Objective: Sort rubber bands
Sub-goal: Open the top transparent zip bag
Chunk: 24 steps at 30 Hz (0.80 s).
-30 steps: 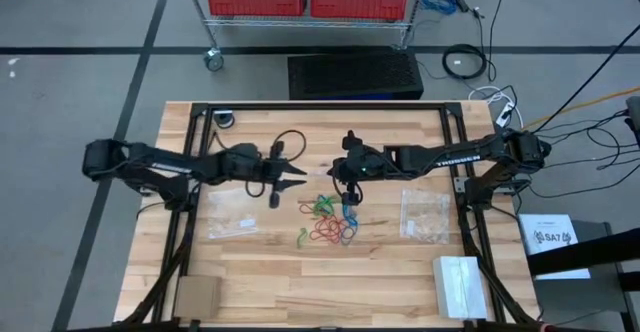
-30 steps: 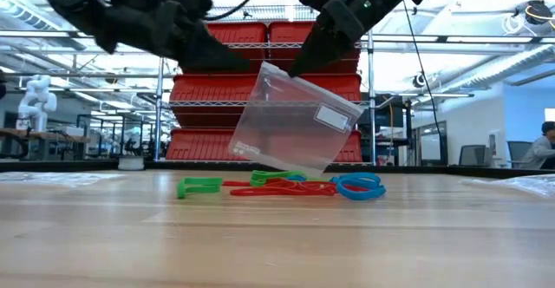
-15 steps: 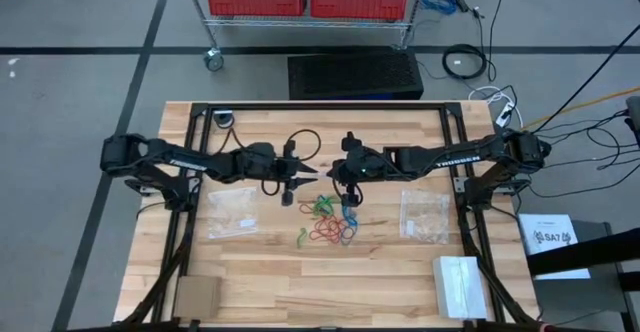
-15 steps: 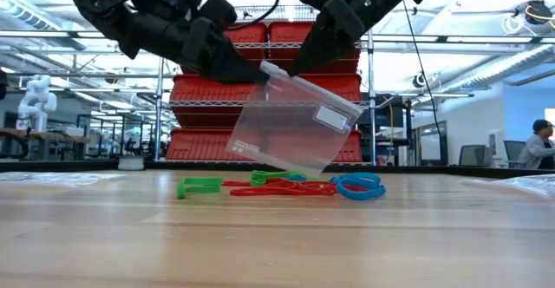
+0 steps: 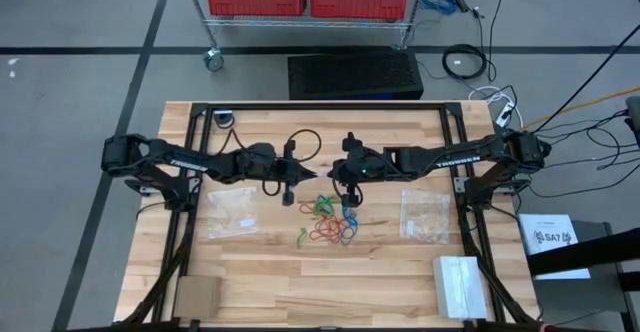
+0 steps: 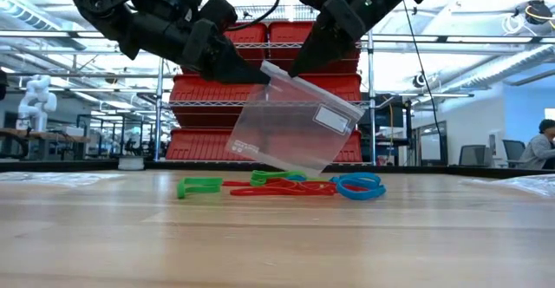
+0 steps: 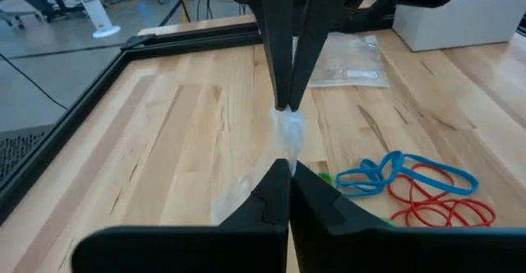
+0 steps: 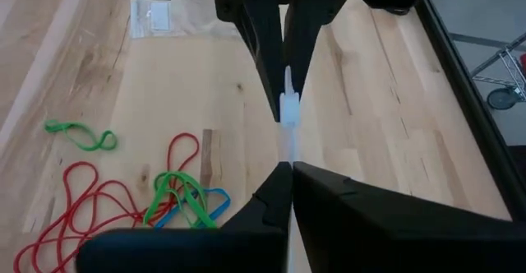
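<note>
Left claw (image 6: 260,75) and right claw (image 6: 295,69) both pinch clear bag (image 6: 295,123) top edge, above rubber bands (image 6: 286,184) on desk (image 6: 277,236).

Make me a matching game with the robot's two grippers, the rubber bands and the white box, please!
Things:
1. left gripper
2. right gripper
3. rubber bands
4. white box

Places or states:
A. lying loose on the table, under the hanging bag
B. resting at the table's corner by the right arm
C. shut on the bag's top edge, arm reaching in from the right in the high view
D. shut on the bag's top edge, arm reaching in from the left in the high view

Pairs: 1-D, 2-C, 3-A, 4-B
</note>
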{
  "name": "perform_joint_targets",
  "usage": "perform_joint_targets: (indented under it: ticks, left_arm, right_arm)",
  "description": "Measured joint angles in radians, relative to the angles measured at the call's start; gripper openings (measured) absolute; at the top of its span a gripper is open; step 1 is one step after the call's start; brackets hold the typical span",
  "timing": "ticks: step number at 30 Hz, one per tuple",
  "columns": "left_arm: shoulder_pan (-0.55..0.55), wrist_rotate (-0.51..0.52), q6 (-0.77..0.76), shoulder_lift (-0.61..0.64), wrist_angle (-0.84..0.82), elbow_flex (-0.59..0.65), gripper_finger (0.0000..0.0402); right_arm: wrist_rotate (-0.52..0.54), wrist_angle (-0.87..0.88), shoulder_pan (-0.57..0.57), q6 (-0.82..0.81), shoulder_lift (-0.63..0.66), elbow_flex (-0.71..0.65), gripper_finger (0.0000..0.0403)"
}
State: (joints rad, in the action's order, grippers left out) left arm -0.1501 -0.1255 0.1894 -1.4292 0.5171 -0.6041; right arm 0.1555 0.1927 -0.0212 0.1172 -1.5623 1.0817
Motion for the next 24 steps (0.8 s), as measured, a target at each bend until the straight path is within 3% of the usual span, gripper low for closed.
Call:
perform_joint_targets:
  ticks: [12,24]
  left_arm:
    - [0.015,0.000,0.004,0.000,-0.002,0.000,0.0002]
    - [0.015,0.011,0.000,0.001,-0.002,0.001,0.0001]
  right_arm:
    - [0.000,-0.117,0.000,-0.027,-0.006,0.000,0.0098]
    - [-0.005,-0.122,-0.002,-0.053,-0.055,0.000,0.0106]
